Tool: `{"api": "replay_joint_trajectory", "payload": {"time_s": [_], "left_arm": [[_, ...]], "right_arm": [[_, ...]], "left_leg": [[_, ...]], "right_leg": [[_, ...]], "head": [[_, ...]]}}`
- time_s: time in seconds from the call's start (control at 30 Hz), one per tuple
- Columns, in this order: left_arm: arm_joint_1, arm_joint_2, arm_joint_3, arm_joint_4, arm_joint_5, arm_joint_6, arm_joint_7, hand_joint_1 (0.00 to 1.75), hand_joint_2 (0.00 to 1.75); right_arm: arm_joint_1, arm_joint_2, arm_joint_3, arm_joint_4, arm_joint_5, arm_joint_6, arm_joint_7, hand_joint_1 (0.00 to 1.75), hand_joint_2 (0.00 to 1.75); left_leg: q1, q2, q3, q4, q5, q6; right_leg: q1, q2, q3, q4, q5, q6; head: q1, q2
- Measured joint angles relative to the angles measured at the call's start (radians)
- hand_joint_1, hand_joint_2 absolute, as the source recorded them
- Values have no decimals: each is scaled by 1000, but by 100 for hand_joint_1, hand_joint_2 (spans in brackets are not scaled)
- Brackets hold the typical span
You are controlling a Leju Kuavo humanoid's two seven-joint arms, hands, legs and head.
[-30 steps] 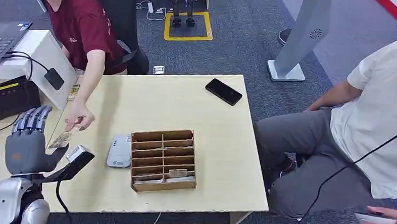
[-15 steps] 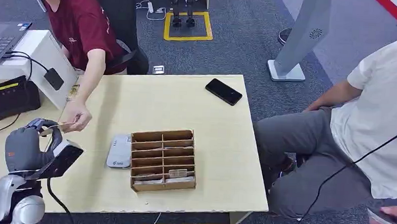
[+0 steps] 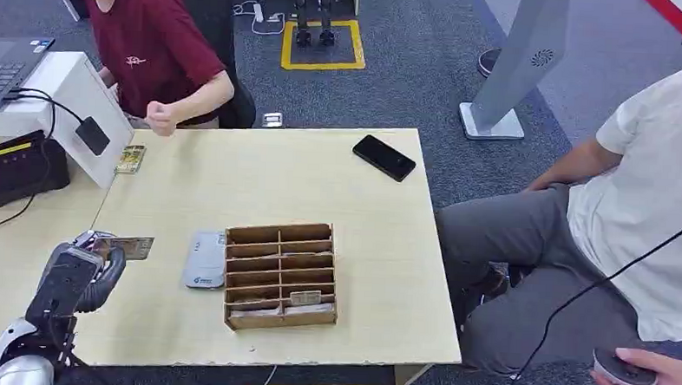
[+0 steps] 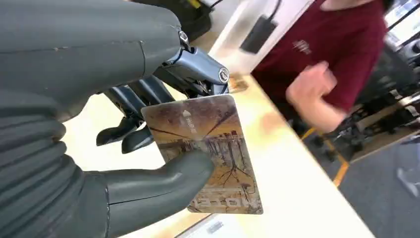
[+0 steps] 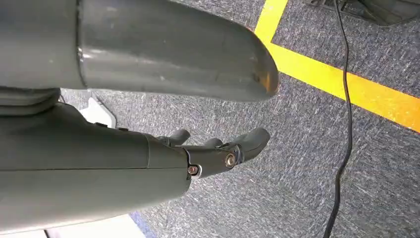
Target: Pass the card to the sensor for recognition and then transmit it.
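Grey ribbed left hand (image 4: 74, 163); dark fingers (image 4: 138, 94); silver screws.

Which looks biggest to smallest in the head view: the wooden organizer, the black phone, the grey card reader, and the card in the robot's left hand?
1. Wooden organizer.
2. Grey card reader and black phone: these look about alike, so no ranking between them.
3. Card, pinched in the left hand.

Card (image 3: 132, 247) now pinched by left robot hand (image 3: 80, 272); 1.0 s ago that hand was raised open beside it. Person's hand (image 3: 160, 116) has been withdrawn from the bench (image 3: 260, 176) toward the chest.
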Motion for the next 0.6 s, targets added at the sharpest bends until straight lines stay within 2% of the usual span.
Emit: {"api": "replay_joint_trajectory", "payload": {"time_s": [0.27,0.6], "left_arm": [[22,-13,2,10,-48,5,84,175,175],[-63,-95,-3,83,-115,62,158,175,175]], "right_arm": [[-1,0,12,2,0,4,13,0,0],[-5,0,46,3,0,6,18,0,0]], "left_leg": [[0,0,0,0,0,0],[0,0,0,0,0,0]], "right_leg": [[0,0,0,0,0,0],[0,0,0,0,1,0]], "head": [[0,0],[0,0]]}}
